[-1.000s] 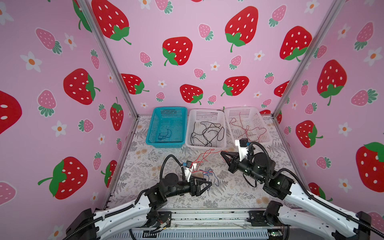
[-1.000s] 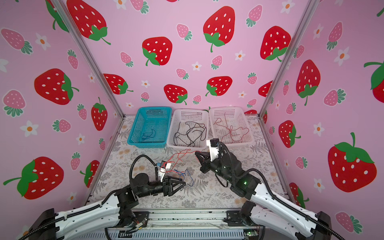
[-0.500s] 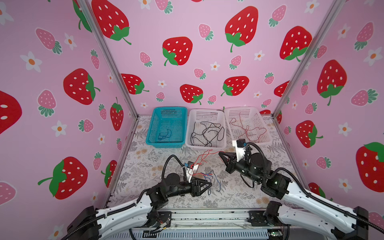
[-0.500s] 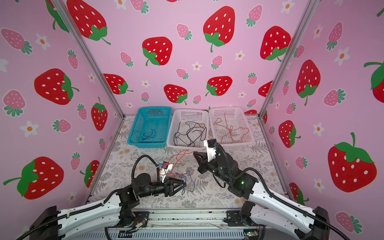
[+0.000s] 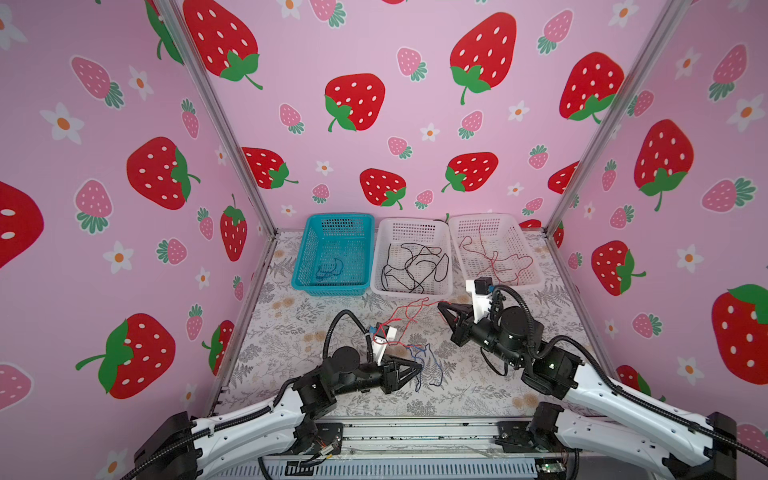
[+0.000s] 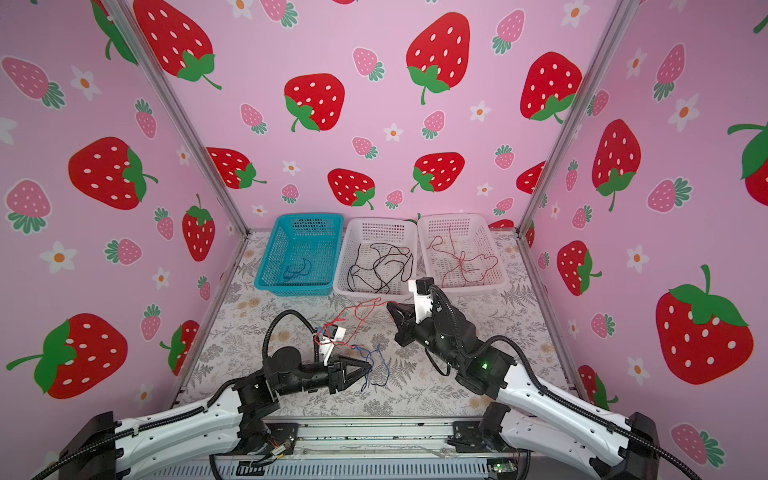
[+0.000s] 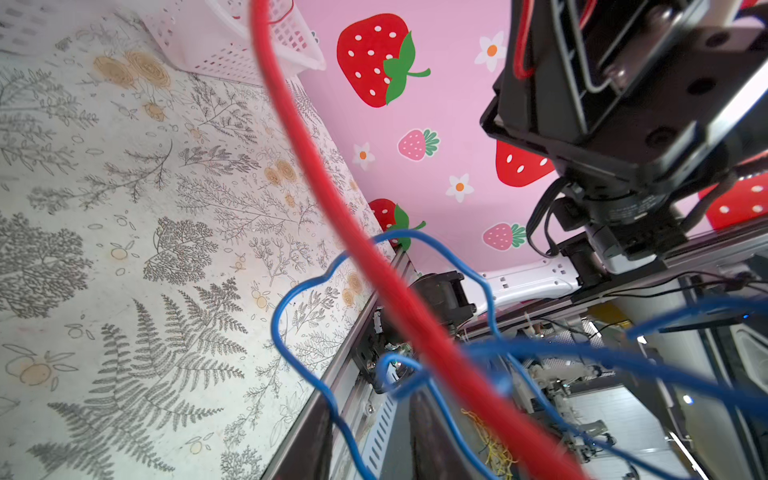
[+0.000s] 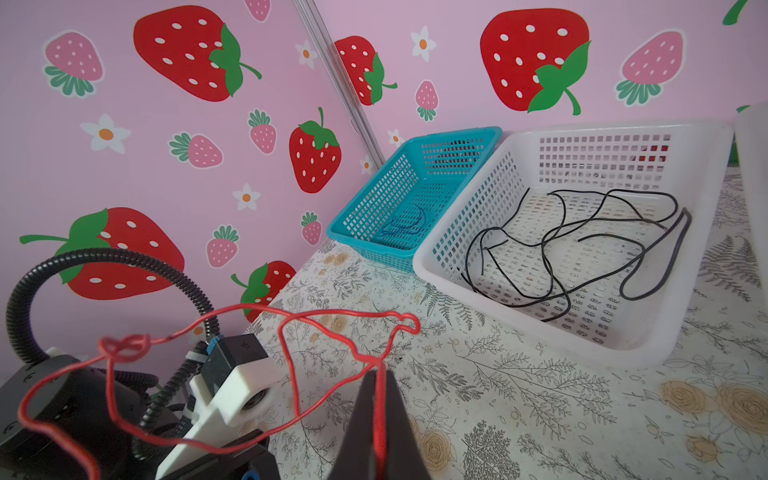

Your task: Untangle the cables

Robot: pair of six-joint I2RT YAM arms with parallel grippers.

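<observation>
A loose red cable runs from my right gripper across to the left wrist camera mount and drapes over it. The right gripper is shut on that red cable, held above the floral mat. A blue cable hangs in loops above the mat at the tip of my left gripper. In the left wrist view the blue cable loops between the left fingers, which still stand a little apart, and the red cable crosses in front.
Three baskets stand along the back wall. The teal basket holds blue cables, the middle white basket black ones, and the right white basket red ones. Pink walls close in both sides, and a metal rail runs along the front.
The left gripper's jaws have narrowed from wide open toward the blue cable. The right arm has shifted slightly left, still holding the red cable.
</observation>
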